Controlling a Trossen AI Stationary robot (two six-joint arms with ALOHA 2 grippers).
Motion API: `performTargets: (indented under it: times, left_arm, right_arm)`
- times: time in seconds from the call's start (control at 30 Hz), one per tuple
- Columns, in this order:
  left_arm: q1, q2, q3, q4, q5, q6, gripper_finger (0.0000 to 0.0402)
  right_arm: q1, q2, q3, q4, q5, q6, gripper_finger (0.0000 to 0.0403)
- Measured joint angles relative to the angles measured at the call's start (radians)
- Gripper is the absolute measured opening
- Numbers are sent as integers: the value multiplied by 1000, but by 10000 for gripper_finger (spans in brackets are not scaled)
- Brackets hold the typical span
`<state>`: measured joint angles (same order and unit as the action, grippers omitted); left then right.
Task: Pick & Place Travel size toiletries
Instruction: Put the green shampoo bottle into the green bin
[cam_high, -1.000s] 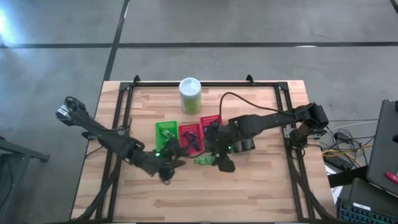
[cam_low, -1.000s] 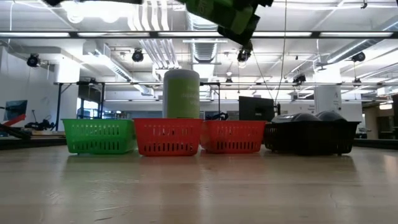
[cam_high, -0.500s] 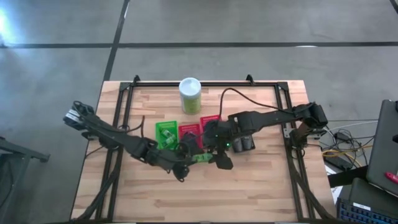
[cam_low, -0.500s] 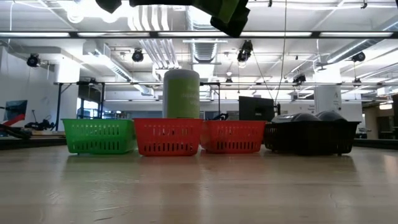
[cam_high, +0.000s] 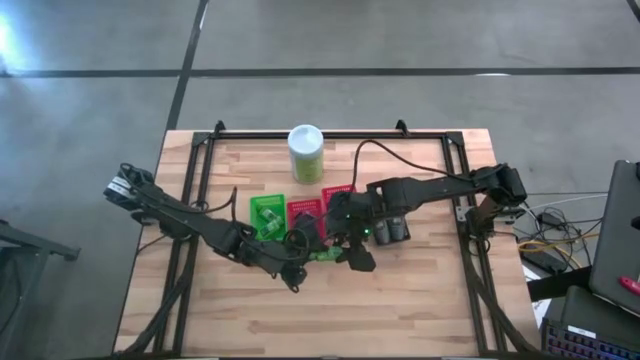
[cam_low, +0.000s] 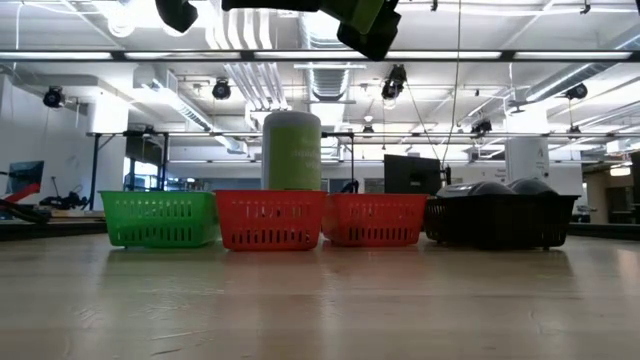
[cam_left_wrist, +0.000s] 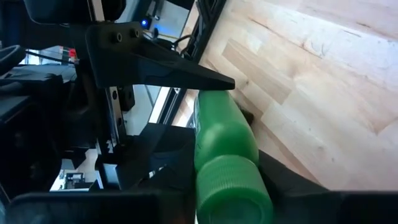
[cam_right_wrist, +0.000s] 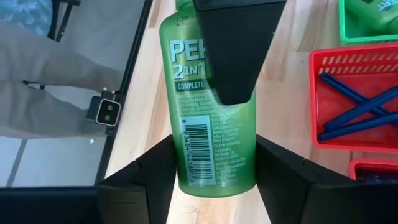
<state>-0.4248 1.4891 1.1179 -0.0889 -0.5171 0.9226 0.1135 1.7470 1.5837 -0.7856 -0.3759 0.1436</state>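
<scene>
A bright green travel bottle (cam_high: 322, 256) with a screw cap hangs above the table's middle, in front of the row of baskets. It is held between my two grippers. My left gripper (cam_high: 303, 252) comes from the table's left and is shut on the cap end. My right gripper (cam_high: 338, 253) comes from the right and is shut on the labelled body (cam_right_wrist: 214, 124). In the low view the bottle (cam_low: 365, 20) shows at the top edge, well above the tabletop. My left gripper pinches the bottle at its cap end (cam_left_wrist: 233, 186) between its two fingers. One finger (cam_right_wrist: 236, 50) lies flat over the labelled face; the other is hidden behind the bottle. It comes from the table's left, slanting slightly down, along the bottle. My right gripper pinches the bottle's base end (cam_right_wrist: 214, 177), beside the barcode, between its two fingers (cam_right_wrist: 146, 177), one on each narrow side. It comes from the table's right, slanting down, along the bottle. The bottle is lifted clear of the table.
Behind the grippers stand a green basket (cam_high: 266, 212), two red baskets (cam_high: 305, 218) (cam_high: 338, 195) and a dark basket (cam_high: 392, 230). One red basket (cam_right_wrist: 354, 112) holds thin dark sticks. A tall pale-green canister (cam_high: 305, 152) stands farther back. Bare wood lies toward the near edge.
My left gripper has gone toward the table's right, up to the green bottle in my right gripper, and now has its fingers on the cap end. The bottle has stayed lifted above the table.
</scene>
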Motion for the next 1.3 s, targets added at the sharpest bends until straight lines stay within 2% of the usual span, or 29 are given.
performTargets:
  times: [0.17, 0.3, 0.4, 0.5, 0.57, 0.63, 0.87, 0.93, 1.0, 1.07, 1.23, 1.3]
  left_arm:
    - [0, -2, -1, -9, -13, -2, 90]
    - [0, -5, -6, -40, -82, -40, 90]
    - [5, -28, -8, -99, -120, -114, 100]
    - [5, -50, -8, -181, -180, -227, 101]
    - [5, -69, -8, -301, -215, -346, 96]
    - [4, -97, -3, -461, -247, -535, 92]
    - [-7, -195, -34, -957, -282, -1491, 91]
    - [-9, -208, -57, -1046, -299, -1693, 91]
    - [-7, -211, -94, -1079, -304, -1803, 91]
    - [3, -211, -141, -1066, -311, -1846, 91]
    - [46, -198, -261, -938, -311, -1852, 91]
    - [49, -198, -297, -860, -307, -1808, 91]
  right_arm:
    - [-2, -2, 0, 1, 9, 20, 214]
    - [-5, -5, 0, -37, 26, 33, 248]
    - [-4, -16, 0, -69, 89, 31, 277]
    - [-2, -40, 0, -87, 204, 28, 308]
    - [-3, -63, 0, -110, 283, 18, 326]
    - [-5, -91, 0, -135, 352, 25, 341]
    - [-5, -190, -1, -207, 522, 162, 363]
    - [-5, -208, -2, -215, 566, 193, 360]
    - [-6, -222, -4, -221, 589, 207, 354]
    - [-7, -229, -5, -222, 610, 209, 348]
    - [-13, -226, -7, -231, 641, 207, 333]
    - [-13, -221, -9, -232, 641, 207, 329]
